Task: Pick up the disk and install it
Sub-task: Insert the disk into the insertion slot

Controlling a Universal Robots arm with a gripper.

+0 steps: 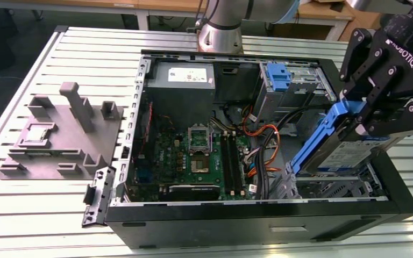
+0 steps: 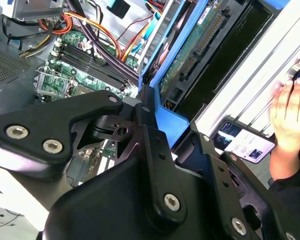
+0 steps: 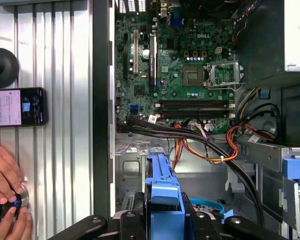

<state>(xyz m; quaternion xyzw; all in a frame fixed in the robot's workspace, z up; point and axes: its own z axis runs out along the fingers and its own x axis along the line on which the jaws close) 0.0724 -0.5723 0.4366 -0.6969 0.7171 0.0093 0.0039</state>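
The disk [image 1: 350, 153] is held in the pincer [image 1: 378, 124], whose fingers are closed against the blue frame [image 1: 320, 137] at the disk's upper end. In the exterior view the disk is seen hanging tilted below the pincer, with its silver face turned toward the camera. Its lower end is poised over the corner of the open computer case [image 1: 264, 217] at the exterior view's right, above a bare metal bay. The disk is apart from the motherboard [image 1: 192, 156], which lies further toward the exterior view's left, and orange cables [image 1: 264, 142] are seen between the two.

In the first wrist view the blue frame [image 3: 162, 187] is shown clamped between the black fingers [image 3: 131, 223], with the bay floor beneath. In the second wrist view the green circuit side of the disk [image 2: 190, 55] is seen beyond the pincer's linkage.

The case is set on a slatted metal table [image 1: 41, 215], on which a grey fixture [image 1: 63, 134] also stands. A phone [image 3: 17, 106] lies on the table beside the case, and a person's hand [image 3: 5, 187] is rested on a small round object near it.
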